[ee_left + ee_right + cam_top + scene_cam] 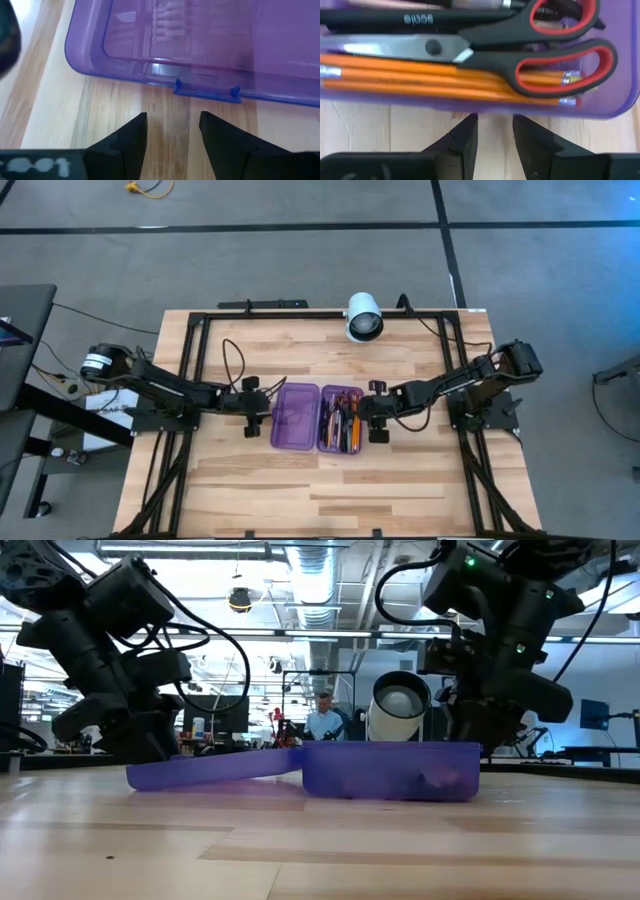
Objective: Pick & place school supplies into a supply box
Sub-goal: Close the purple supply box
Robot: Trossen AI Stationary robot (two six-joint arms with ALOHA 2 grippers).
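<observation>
The box [310, 418] is shown lying open at the middle of the table [330, 490], its lid [295, 417] folded flat to the left and its tray [341, 420] to the right. In the low view the lid [215, 768] is seen lying low on the wood, and the tray wall [390, 770] stands higher beside it.

The supplies are held in the tray: orange pencils [420, 80] are laid side by side along its right wall, scissors [485, 47] with black and red handles rest on top of them, and a black pen [395, 20] is seen just beyond.

The left gripper [250, 409] is placed just left of the lid, low over the table. Its fingers [125, 142] are spread, nothing is held between them, and they are pointed at the lid's blue latch tab [206, 91].

The right gripper [377, 412] is placed just right of the tray. Its fingers [462, 140] are parted by a narrow gap, with bare wood between them, close to the tray wall.

A white lamp [364, 317] is mounted at the far edge. A person [323, 718] is visible in the room behind.
</observation>
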